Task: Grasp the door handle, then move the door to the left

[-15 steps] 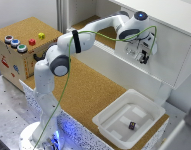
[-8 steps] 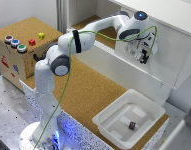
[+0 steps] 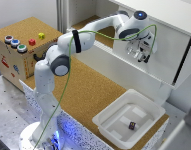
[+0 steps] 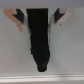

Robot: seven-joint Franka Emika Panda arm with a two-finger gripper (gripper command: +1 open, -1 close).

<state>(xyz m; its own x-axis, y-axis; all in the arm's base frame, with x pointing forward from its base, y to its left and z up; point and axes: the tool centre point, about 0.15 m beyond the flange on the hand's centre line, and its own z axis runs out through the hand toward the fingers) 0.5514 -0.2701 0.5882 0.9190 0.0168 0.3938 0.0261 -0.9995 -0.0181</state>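
The arm reaches up to the white cabinet, and the claw sits against the face of the door, the big plain white panel at the exterior view's right. The dark vertical strip between the fingertips looks like the handle, and the claw seems to be right at it. In the wrist view a dark bar fills the middle with white panel behind, the pale fingertips showing either side. Whether the claw is released or clenched I cannot tell; the pictures are too blurred.

The risk I see: if it closes here it may pinch the handle too lightly, then slip when it pulls left. A skewed grip could also jam the door in its track. The tray on the desk below is well clear
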